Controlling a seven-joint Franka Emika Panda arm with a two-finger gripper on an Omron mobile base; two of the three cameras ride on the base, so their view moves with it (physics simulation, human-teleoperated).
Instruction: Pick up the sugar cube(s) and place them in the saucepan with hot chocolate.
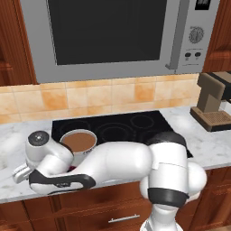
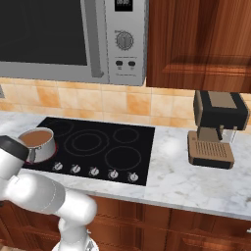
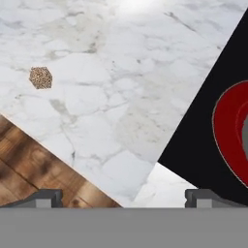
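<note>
A: Pictured: gripper spread wide, gripping nothing, above marble counter; 1 brown sugar cube well left of glowing burner.

B: Saucepan with hot chocolate on that burner. Risk: off-centre descent, cube nudged toward counter edge.

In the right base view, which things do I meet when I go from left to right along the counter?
Saucepan with hot chocolate → black cooktop with its row of knobs → bare marble counter → brown coffee machine.
</note>
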